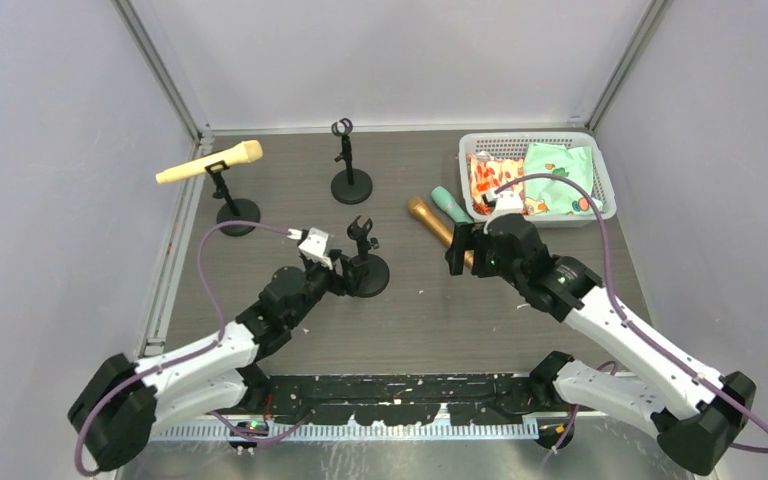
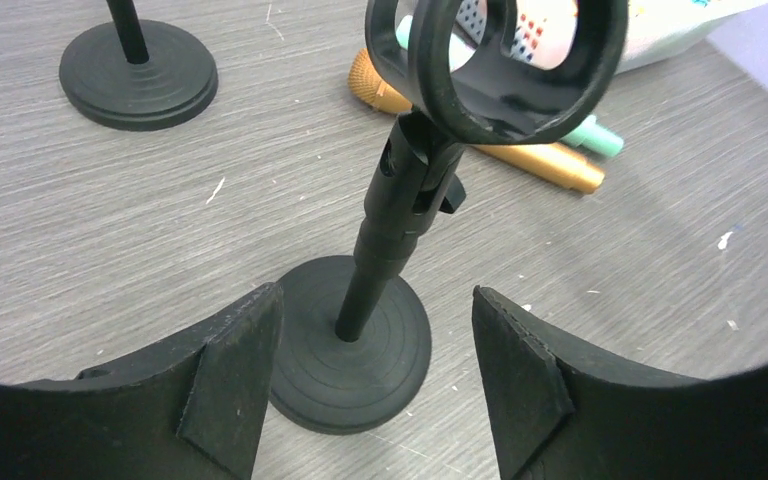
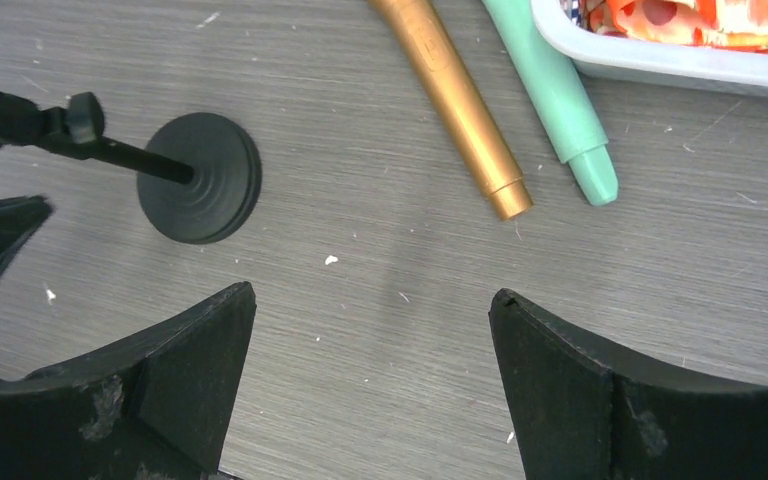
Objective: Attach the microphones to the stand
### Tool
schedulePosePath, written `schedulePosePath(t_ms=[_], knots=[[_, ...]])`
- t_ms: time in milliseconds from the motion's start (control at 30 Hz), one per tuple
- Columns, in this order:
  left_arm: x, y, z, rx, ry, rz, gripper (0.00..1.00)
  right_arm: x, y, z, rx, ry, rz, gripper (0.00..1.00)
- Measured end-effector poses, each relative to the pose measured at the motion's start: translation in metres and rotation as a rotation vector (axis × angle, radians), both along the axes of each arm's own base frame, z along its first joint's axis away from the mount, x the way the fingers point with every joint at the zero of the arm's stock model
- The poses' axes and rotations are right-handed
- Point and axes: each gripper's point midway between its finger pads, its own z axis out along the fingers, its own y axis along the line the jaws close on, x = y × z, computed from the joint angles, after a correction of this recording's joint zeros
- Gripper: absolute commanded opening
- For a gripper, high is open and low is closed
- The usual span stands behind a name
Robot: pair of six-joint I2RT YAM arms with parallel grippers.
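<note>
Black left gripper [image 2: 375, 335] spread, facing stand [image 2: 400, 215]

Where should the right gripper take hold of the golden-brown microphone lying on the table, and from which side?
Probably mid-handle on the golden-brown microphone, coming straight down from above with the right gripper open across its width. It lies flat, and the mint-green microphone lies close alongside, so one finger must slip between them.
</note>
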Motion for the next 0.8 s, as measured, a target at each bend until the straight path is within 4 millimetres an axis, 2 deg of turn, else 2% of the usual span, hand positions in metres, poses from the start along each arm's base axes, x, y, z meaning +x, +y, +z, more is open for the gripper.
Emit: schedulePosePath(t_ms=[200,300,467,667,800], knots=[[-0.021,0.017,0.015,-0.094,0.063,0.029,0.74,0.012,0.004,-0.023,-0.077,0.121,-0.040,0.92],[-0.028,0.034,0.008,-0.104,0.133,0.101,0.74,0.022,0.009,-0.038,-0.105,0.194,-0.035,0.91],[-0.037,0.056,0.001,-0.097,0.235,0.204,0.74,0.052,0.015,-0.064,-0.171,0.302,-0.013,0.91],[-0.041,0.069,-0.002,-0.050,0.337,0.280,0.77,0.083,0.020,-0.085,-0.232,0.355,0.060,0.88],[-0.036,0.075,-0.018,-0.013,0.427,0.315,0.77,0.103,0.026,-0.094,-0.273,0.359,0.112,0.85]])
